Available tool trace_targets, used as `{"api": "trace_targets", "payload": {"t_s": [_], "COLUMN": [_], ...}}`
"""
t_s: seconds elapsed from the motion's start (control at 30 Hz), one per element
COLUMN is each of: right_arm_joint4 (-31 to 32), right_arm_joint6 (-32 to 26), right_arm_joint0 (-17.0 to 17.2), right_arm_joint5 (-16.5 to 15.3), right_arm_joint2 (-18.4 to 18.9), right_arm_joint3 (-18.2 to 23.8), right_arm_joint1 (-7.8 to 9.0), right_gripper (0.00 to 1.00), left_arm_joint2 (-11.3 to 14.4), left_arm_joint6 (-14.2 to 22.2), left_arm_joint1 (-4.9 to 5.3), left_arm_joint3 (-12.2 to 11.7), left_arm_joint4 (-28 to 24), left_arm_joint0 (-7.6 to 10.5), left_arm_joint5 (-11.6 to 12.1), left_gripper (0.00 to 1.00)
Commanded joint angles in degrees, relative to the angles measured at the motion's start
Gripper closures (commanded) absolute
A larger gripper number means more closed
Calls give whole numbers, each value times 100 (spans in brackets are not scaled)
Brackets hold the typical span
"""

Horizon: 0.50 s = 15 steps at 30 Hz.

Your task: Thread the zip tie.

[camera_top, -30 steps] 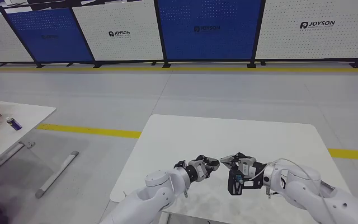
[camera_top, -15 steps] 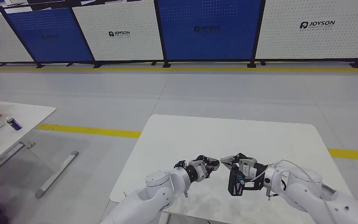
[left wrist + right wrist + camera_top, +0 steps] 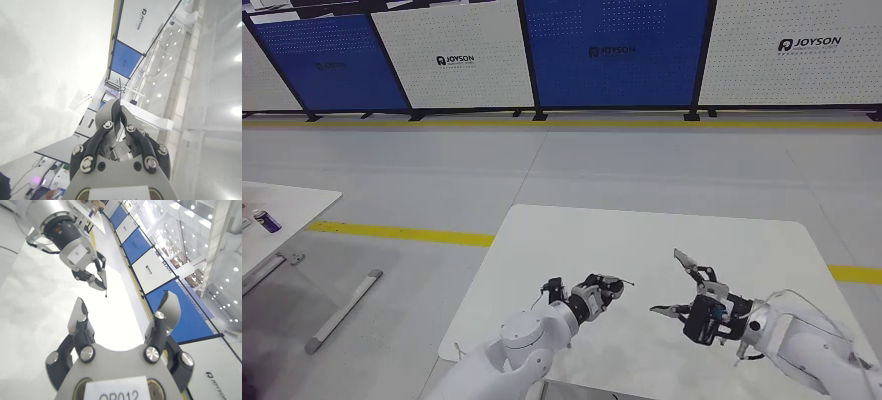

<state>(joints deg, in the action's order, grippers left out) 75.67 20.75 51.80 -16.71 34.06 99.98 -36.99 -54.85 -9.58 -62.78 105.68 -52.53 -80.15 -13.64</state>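
Top view: the white table [image 3: 642,235] is standing on grey floor [image 3: 442,170], blue and white panels [image 3: 612,50] behind; the left pincer [image 3: 614,285] and right pincer [image 3: 664,281] are hovering apart by its near edge. Left wrist — the pincer is pinching the thin black zip tie [image 3: 120,88]. Right wrist — the pincer is gaping wide.

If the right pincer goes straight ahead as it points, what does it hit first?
Probably the free end of the zip tie held in the left pincer; depth is unclear.
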Motion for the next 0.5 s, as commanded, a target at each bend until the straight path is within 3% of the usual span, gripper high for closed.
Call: {"api": "trace_targets", "payload": {"t_s": [0.0,0.33,0.4,0.43,0.47], "right_arm_joint4": [-194,-194,-261,-524,-772], "right_arm_joint6": [76,76,17,-18,6], "right_arm_joint0": [52,52,84,115,118], "right_arm_joint5": [37,37,52,-28,-241], "right_arm_joint2": [53,53,62,122,174], "right_arm_joint3": [-20,-20,-51,-83,-162], "right_arm_joint1": [6,6,1,-15,-22], "right_gripper": [0,0,0,0,0], "left_arm_joint2": [-5,-5,8,83,145], "left_arm_joint6": [4,4,-124,-278,-340], "left_arm_joint1": [9,9,15,16,6], "left_arm_joint3": [22,22,-45,-114,-160], "left_arm_joint4": [244,244,731,1292,1496], "left_arm_joint0": [-46,-46,-31,-47,-77], "left_arm_joint5": [33,33,204,420,551], "left_gripper": [100,100,100,100,100]}}
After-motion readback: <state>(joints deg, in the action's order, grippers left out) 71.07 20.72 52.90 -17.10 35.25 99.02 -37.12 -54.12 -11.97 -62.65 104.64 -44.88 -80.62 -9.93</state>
